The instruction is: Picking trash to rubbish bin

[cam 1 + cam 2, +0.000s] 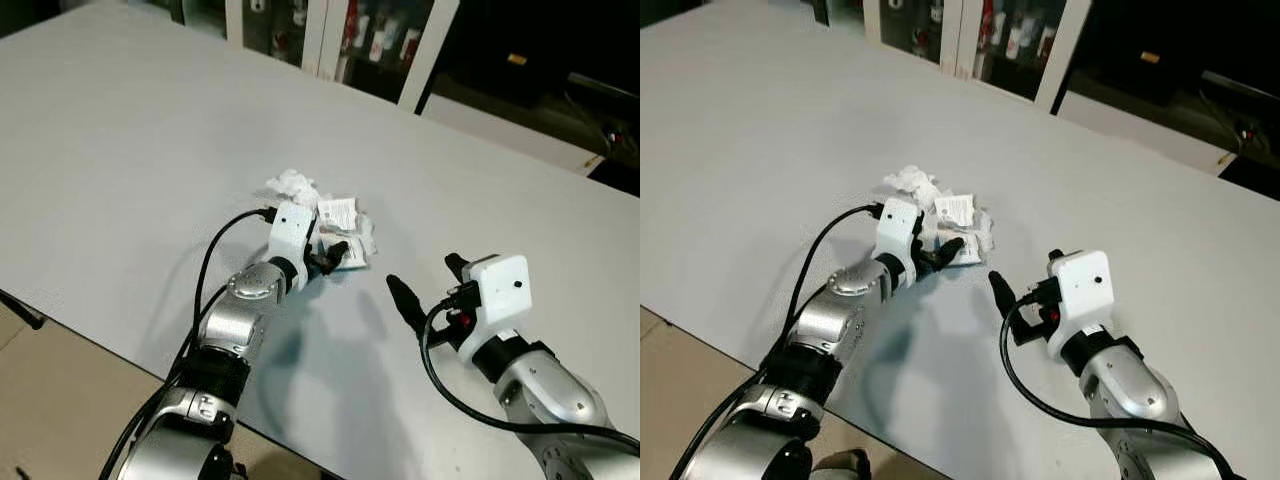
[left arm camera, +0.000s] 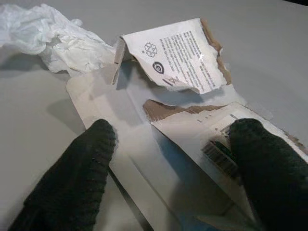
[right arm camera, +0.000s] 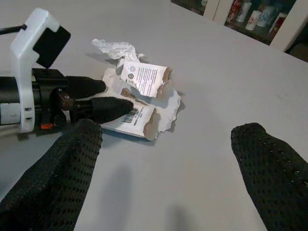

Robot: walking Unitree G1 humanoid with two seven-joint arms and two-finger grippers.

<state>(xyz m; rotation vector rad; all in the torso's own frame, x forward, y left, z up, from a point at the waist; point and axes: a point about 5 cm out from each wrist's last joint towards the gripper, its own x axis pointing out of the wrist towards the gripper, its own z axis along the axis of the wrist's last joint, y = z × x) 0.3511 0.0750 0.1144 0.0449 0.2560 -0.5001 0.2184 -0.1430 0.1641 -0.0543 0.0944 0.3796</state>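
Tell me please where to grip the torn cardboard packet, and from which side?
Grip the raised barcode flap of the torn cardboard packet, from the robot's near side. It lies flat, but that torn flap stands up, and one of the open left gripper fingers is already over it.

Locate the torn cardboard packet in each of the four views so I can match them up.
Left eye view: torn cardboard packet at table centre, at the left end effector.
Right eye view: packet, centre, just left of the middle.
Left wrist view: packet across the frame, between the fingers.
Right wrist view: packet, upper middle.
Shared landmark: crumpled white tissue beside it.
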